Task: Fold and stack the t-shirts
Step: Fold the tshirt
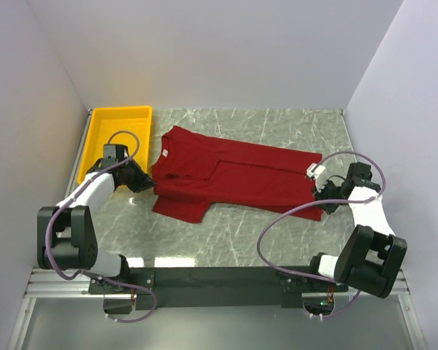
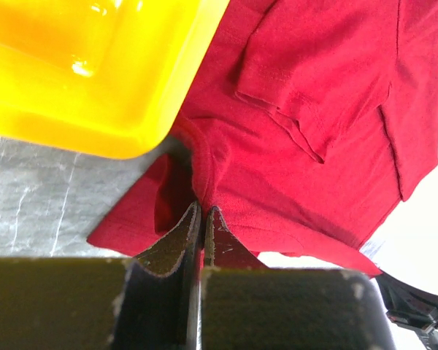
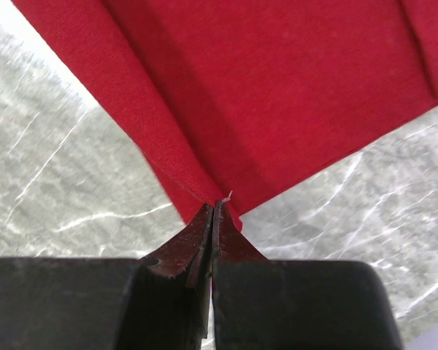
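item: dark red t-shirt (image 1: 233, 179), short-sleeved, soft cloth.

location: on the marble bench (image 1: 233, 233) with its near side lifted by both hands, lying crosswise. the neck end is toward your left, the hem end toward your right. the collar end sits close by the near corner of the yellow tray (image 1: 124, 109); you cannot tell whether they touch.

holds: your left hand (image 2: 203, 211) is pinched closed on the cloth edge by the collar. your right hand (image 3: 213, 208) is pinched closed on a hem corner.

progress: judged early.
- a crease along the body and a sleeve turned in over the chest suggest one lengthwise fold is in.
- the shirt is at full length, so the crosswise folds remain.
- nothing is stacked, and only this one shirt shows.

edges and room:
- near side: broad bare bench between the shirt and the arm bases, the best space for working.
- far side: a narrower strip of bench before the back wall (image 1: 226, 51).
- left: the tray and the side wall (image 1: 29, 109) hem in that arm.
- right: the right hand works close to the right wall (image 1: 409, 95), so expect to travel inward, toward the middle.
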Controlling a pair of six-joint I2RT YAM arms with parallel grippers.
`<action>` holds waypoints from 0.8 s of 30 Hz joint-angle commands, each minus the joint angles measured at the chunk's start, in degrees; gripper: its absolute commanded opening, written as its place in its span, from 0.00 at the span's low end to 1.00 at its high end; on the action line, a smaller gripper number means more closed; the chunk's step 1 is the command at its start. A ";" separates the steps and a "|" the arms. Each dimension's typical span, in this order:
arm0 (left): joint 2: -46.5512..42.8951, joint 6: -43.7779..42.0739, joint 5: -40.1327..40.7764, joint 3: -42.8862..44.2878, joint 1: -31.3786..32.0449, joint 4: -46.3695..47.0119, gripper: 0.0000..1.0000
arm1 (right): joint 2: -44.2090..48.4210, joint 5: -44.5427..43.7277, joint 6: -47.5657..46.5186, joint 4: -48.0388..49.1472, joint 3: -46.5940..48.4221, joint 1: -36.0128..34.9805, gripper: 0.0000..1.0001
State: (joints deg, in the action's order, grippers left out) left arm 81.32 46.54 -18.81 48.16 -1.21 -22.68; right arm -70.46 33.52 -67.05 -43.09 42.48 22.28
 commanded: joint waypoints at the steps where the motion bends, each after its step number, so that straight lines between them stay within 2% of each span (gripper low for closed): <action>1: 1.12 -0.75 -0.53 3.08 -0.37 3.08 0.01 | -1.26 -0.21 1.92 3.01 3.31 -0.84 0.01; 24: 11.23 -1.98 -0.53 10.28 -0.11 4.31 0.01 | -7.68 -1.70 6.75 7.93 6.83 -2.68 0.03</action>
State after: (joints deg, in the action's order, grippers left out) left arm 91.77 46.13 -19.66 55.75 -1.19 -20.14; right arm -77.65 32.18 -61.08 -37.10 46.92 20.01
